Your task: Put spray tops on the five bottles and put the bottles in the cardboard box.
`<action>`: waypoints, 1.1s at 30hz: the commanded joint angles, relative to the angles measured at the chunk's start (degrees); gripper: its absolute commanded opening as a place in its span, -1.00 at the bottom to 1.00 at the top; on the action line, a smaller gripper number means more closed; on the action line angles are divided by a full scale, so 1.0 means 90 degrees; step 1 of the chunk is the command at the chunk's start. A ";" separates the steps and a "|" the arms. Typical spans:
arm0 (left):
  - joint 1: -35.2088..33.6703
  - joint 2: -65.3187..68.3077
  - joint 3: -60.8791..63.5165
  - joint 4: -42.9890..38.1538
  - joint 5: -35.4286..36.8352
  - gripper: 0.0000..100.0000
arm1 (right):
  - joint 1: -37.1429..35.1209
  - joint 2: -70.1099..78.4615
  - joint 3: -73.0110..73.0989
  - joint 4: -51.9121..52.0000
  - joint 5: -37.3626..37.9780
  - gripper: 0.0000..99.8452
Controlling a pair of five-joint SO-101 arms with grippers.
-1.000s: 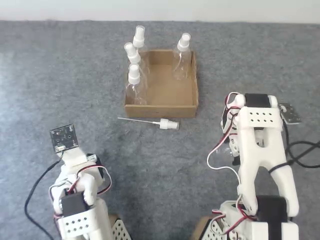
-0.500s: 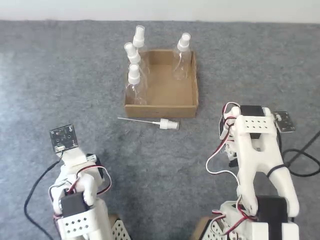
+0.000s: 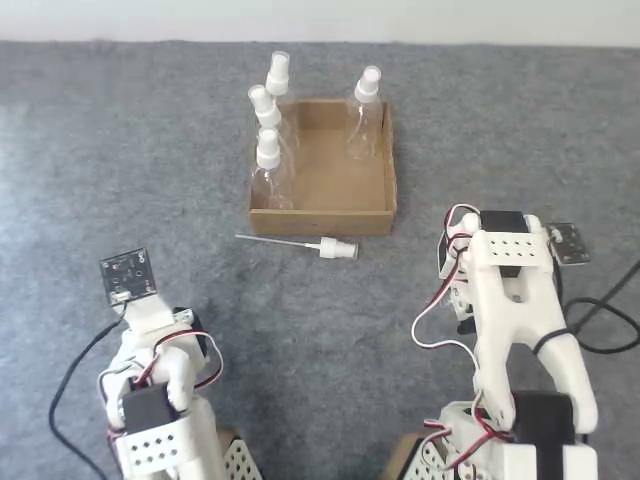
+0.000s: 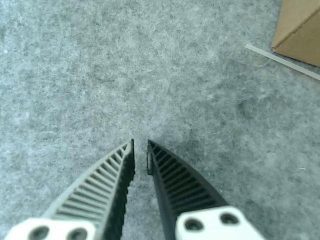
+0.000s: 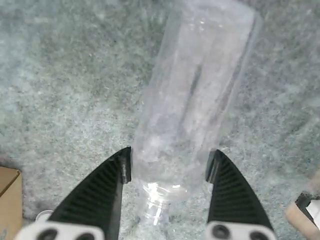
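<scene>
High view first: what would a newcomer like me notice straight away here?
Probably the cardboard box at the far middle of the table, with four clear bottles wearing white spray tops standing in it. Just in front of the box lies a loose spray top with its long thin tube. In the right wrist view, the right pincer clasps a fifth bottle with no top on.
</scene>
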 commanded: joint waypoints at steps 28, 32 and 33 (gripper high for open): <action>-0.0029 -0.0107 -0.0063 0.0029 -0.0010 -0.93 | 0.0024 -0.0308 -0.0068 -0.0015 -0.0547 -0.48; -0.0029 -0.0107 -0.0063 0.0029 -0.0010 -0.93 | -0.0024 -0.0308 -0.0059 -0.0015 -0.0537 -0.42; -0.0029 -0.0107 -0.0063 0.0029 -0.0010 -0.93 | -0.0063 -0.0308 -0.0059 -0.0015 -0.0537 -0.42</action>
